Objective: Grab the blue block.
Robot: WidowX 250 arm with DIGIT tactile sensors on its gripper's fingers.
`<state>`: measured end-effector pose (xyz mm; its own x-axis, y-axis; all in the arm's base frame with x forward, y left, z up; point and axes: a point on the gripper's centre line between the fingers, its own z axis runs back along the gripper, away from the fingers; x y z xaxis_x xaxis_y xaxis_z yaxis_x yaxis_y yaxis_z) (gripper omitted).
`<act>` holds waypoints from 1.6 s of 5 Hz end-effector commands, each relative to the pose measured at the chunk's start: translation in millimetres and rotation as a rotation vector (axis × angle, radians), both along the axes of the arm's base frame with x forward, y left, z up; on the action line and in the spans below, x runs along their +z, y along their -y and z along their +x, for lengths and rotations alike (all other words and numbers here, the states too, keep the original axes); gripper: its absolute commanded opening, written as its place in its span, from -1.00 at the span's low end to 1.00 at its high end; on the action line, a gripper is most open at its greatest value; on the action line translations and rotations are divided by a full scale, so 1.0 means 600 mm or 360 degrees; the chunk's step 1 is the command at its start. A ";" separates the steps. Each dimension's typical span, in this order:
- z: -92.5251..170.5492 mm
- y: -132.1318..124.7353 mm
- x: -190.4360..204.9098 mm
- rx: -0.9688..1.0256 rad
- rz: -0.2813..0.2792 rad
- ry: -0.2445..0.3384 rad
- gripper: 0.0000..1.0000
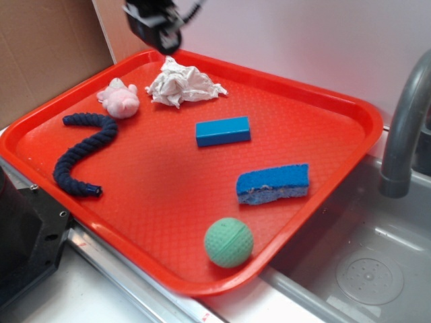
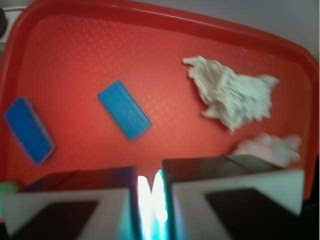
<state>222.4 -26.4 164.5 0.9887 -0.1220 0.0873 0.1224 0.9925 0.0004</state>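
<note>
Six loose things lie on the red tray (image 1: 350, 111), and going left to right in the exterior view they are a dark blue rope (image 1: 81, 153), a pink soft toy (image 1: 119, 98), a crumpled white cloth (image 1: 183, 84), the blue block (image 1: 223, 131), a green ball (image 1: 229, 242) and a blue sponge (image 1: 273, 184). The block lies flat near the tray's middle, well apart from its neighbours, with bare tray on every side. The gripper (image 1: 161, 30) hangs high over the far edge, above the cloth, and its jaws are nearly together, with only a thin bright slit between the pads in the wrist view. To do this step well, I judge it should open wide first, travel toward the tray's middle until centred over the block, turn so the fingers span the short width, and only then descend; the sponge is a similar blue, so the sharp-edged bar is the one to aim for. The exterior view alone shows the rope, the whole ball and a grey faucet (image 1: 404, 134) over a sink at the right, while the jaw gap is unreadable there. The wrist view shows that gap (image 2: 150, 200) and the block (image 2: 124, 110) lying diagonally ahead of the fingers, left of their line, with the sponge (image 2: 29, 130) further left.
</note>
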 end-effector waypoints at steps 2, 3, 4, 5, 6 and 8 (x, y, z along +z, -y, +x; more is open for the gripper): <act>0.031 0.034 -0.070 -0.0308 -0.0006 0.0084 1.00; 0.047 0.046 -0.129 -0.0381 -0.0121 0.0075 1.00; 0.072 0.052 -0.200 -0.0411 -0.0109 -0.0011 1.00; 0.084 0.057 -0.241 -0.0403 -0.0122 -0.0030 1.00; 0.074 0.061 -0.229 -0.0400 -0.0111 0.0008 -1.00; 0.029 0.046 -0.104 -0.0299 0.0013 0.0179 -1.00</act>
<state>238.0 -47.2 93.2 0.9430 -0.2997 0.1448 0.2989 0.9539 0.0272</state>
